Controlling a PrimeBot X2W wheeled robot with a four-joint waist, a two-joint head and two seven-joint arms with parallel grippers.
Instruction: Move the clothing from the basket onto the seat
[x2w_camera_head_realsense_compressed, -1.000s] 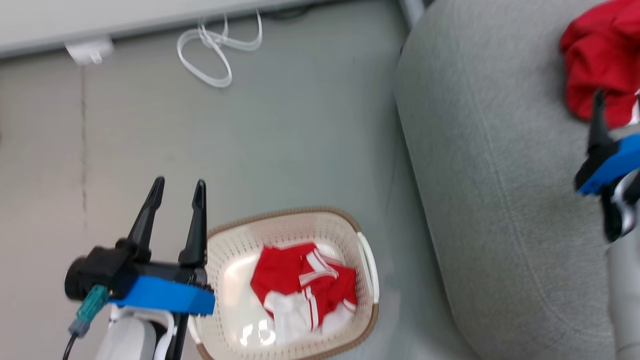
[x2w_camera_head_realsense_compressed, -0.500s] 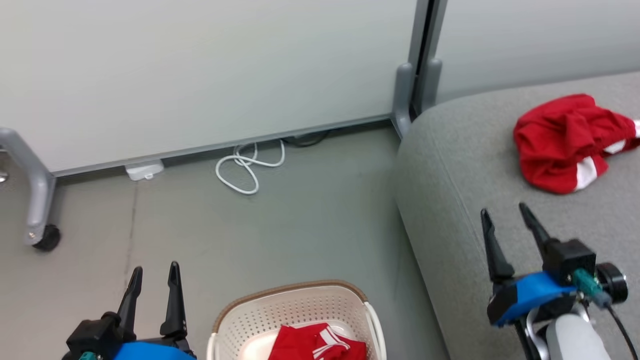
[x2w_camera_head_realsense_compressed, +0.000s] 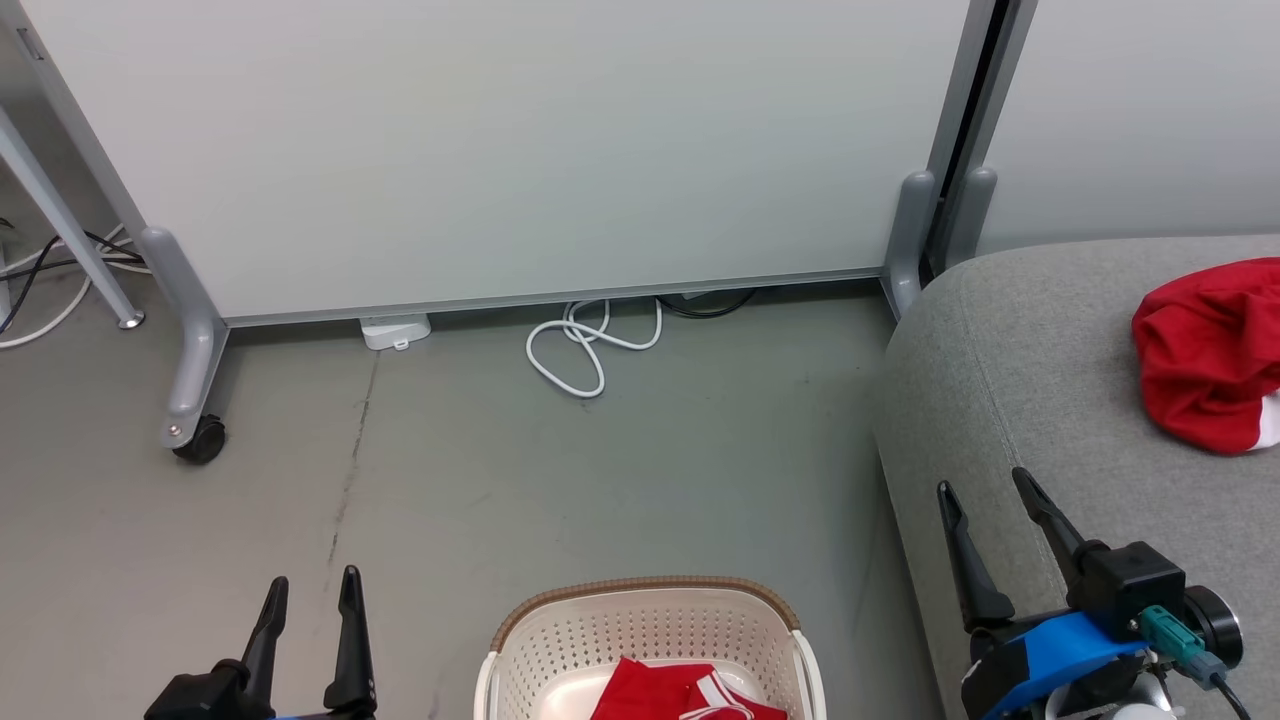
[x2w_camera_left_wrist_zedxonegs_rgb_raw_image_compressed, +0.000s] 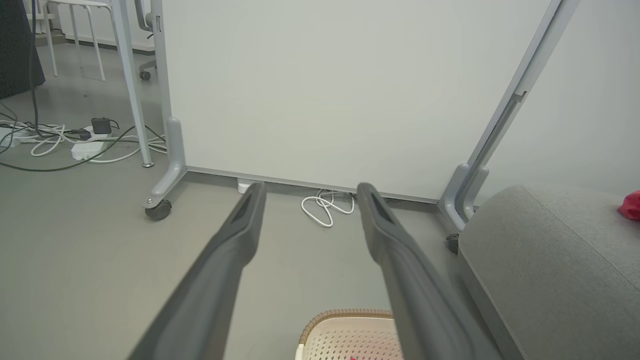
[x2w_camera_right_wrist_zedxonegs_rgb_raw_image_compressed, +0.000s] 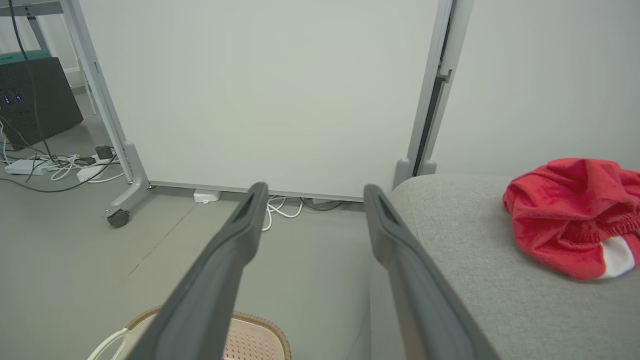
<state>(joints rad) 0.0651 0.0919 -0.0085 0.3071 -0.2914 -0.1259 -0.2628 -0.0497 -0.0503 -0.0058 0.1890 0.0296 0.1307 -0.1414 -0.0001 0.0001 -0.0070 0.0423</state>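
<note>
One red garment (x2w_camera_head_realsense_compressed: 1205, 360) lies on the grey seat (x2w_camera_head_realsense_compressed: 1000, 380), the other garment (x2w_camera_head_realsense_compressed: 680, 697) in the basket (x2w_camera_head_realsense_compressed: 640, 630) (down on the floor (x2w_camera_head_realsense_compressed: 600, 480) beside it). Left fingers (x2w_camera_head_realsense_compressed: 350, 640) and right fingers (x2w_camera_head_realsense_compressed: 965, 560) stand apart, empty.

I see the left claw (x2w_camera_head_realsense_compressed: 314, 578) low at the left, fingers apart and empty, over the floor (x2w_camera_head_realsense_compressed: 700, 470). The right claw (x2w_camera_head_realsense_compressed: 982, 481), also spread and empty, hangs over the near edge of the grey seat (x2w_camera_head_realsense_compressed: 1020, 380). A crumpled red garment (x2w_camera_head_realsense_compressed: 1205, 350) lies on the seat, well apart from that claw. The basket (x2w_camera_head_realsense_compressed: 640, 585) stands on the floor between the claws, with a striped red piece (x2w_camera_head_realsense_compressed: 680, 695) inside. A white cable (x2w_camera_head_realsense_compressed: 590, 345) lies coiled below the partition panel (x2w_camera_head_realsense_compressed: 500, 150).
</note>
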